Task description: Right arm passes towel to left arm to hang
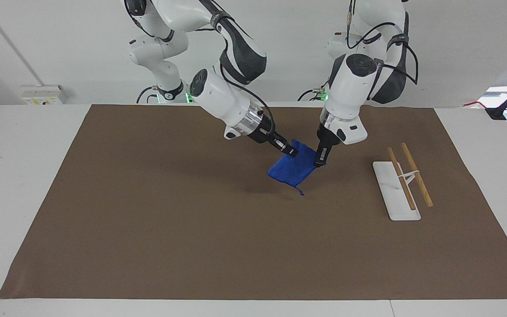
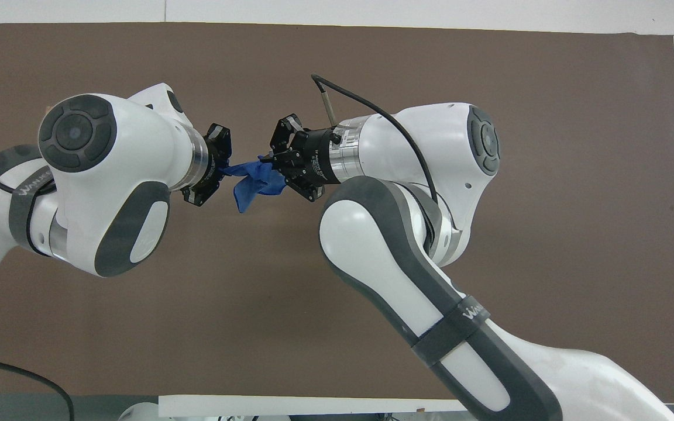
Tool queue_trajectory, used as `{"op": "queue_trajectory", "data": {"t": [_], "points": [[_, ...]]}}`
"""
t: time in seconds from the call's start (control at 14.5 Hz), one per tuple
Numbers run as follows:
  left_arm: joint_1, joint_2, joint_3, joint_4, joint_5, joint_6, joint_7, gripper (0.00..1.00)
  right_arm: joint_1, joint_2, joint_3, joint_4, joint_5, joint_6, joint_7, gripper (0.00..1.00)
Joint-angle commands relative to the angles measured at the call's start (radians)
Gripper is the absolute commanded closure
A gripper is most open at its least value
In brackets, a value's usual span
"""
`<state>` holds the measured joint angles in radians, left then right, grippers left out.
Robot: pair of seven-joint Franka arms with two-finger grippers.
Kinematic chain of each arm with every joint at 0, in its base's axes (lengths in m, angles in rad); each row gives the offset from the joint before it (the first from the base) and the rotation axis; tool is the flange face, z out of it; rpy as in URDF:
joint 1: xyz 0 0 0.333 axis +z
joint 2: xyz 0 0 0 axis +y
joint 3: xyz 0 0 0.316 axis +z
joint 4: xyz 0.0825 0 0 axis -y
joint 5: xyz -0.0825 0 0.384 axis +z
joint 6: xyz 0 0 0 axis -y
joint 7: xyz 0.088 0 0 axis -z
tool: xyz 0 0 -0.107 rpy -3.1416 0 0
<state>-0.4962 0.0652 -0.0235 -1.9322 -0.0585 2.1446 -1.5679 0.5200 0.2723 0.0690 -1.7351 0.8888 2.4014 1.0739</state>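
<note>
While it hangs in the air above the brown paper table cover (image 1: 148, 220), the small bright blue fluffy towel (image 1: 292, 169) droops from the right gripper (image 1: 292, 152), clamped on its corner at about ten o'clock. At the towel's two o'clock corner sits the left gripper (image 1: 321, 160); it has nearly closed. Light, limp cloth: grip the hem. A white wooden-railed rack (image 1: 401, 182) waits toward the left arm's end.

fluffy cloth towel (image 1: 292, 169), matt paper mat (image 1: 170, 220)
</note>
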Motion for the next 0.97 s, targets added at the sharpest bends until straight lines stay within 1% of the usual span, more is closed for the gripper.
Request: {"op": "queue_trajectory", "data": {"t": [0.0, 0.07, 0.14, 0.21, 0.28, 0.34, 0.48, 0.55, 0.69, 0.76, 0.83, 0.9], "points": [[-0.013, -0.005, 0.014, -0.002, -0.007, -0.023, -0.007, 1.0, 0.003, -0.002, 0.002, -0.009, 0.025, 0.024, -0.002, 1.0], [-0.012, -0.005, 0.014, 0.01, -0.007, -0.035, -0.007, 1.0, 0.003, -0.002, 0.002, -0.009, 0.025, 0.024, -0.002, 0.99], [-0.009, -0.001, 0.014, 0.039, -0.007, -0.069, -0.006, 1.0, 0.003, -0.002, 0.002, -0.009, 0.025, 0.022, -0.002, 0.95], [-0.005, 0.016, 0.014, 0.07, -0.007, -0.104, -0.006, 1.0, 0.0, -0.002, 0.002, -0.009, 0.024, 0.018, -0.009, 0.74], [-0.004, 0.022, 0.016, 0.102, -0.007, -0.147, -0.004, 1.0, 0.0, -0.002, 0.0, -0.009, 0.012, 0.021, -0.024, 0.22], [-0.004, 0.019, 0.019, 0.123, -0.007, -0.196, 0.0, 1.0, 0.003, -0.004, -0.002, -0.009, 0.0, 0.022, -0.057, 0.0], [0.005, -0.002, 0.022, 0.143, 0.003, -0.262, 0.002, 1.0, -0.014, -0.007, -0.006, -0.012, -0.048, 0.016, -0.116, 0.0], [0.02, -0.018, 0.025, 0.148, 0.014, -0.299, 0.018, 1.0, -0.03, -0.013, -0.012, -0.015, -0.127, 0.009, -0.161, 0.0], [0.1, -0.044, 0.028, 0.141, 0.051, -0.356, 0.109, 1.0, -0.092, -0.027, -0.012, -0.04, -0.328, -0.013, -0.237, 0.0], [0.135, -0.047, 0.028, 0.14, 0.065, -0.362, 0.155, 1.0, -0.131, -0.028, -0.012, -0.04, -0.432, -0.043, -0.288, 0.0], [0.171, -0.047, 0.028, 0.142, 0.1, -0.358, 0.186, 1.0, -0.19, -0.03, -0.009, -0.04, -0.512, -0.089, -0.348, 0.0], [0.189, -0.045, 0.027, 0.142, 0.146, -0.347, 0.212, 1.0, -0.254, -0.037, -0.009, -0.038, -0.557, -0.141, -0.417, 0.0]]}}
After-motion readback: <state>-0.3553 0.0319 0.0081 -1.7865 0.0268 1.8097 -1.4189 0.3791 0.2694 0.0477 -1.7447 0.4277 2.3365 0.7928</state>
